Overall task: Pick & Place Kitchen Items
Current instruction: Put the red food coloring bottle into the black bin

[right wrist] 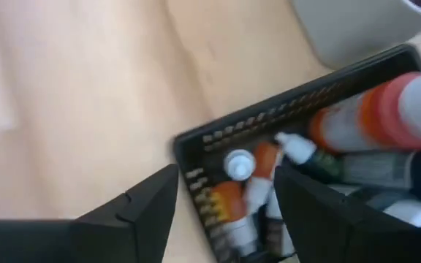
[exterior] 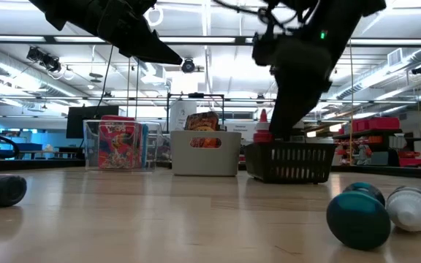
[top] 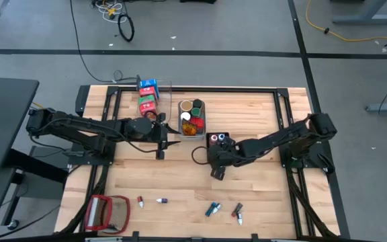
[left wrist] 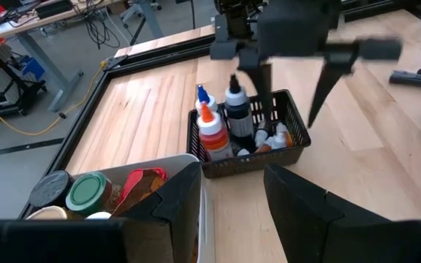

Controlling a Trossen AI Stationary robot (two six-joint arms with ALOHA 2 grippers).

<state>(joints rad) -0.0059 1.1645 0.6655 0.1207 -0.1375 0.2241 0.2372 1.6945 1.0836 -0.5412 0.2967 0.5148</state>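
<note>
Black mesh bin near the table's middle, holding small bottles with white, blue and orange caps, some upright, some lying flat. Right gripper hangs directly over it — fingers spread apart, nothing between them; its own camera looks down on an orange-capped bottle lying inside the bin's wall. Grey bin beside it holds round jars, among them a green-lidded jar. Clear bin at the far edge holds blue and red cartons. Left gripper sits just beside the grey bin, fingers narrowly parted, holding nothing. Loose bottles lie along the near edge — the low view shows a teal-capped one close up. Red-framed flat object at the near left corner.
</note>
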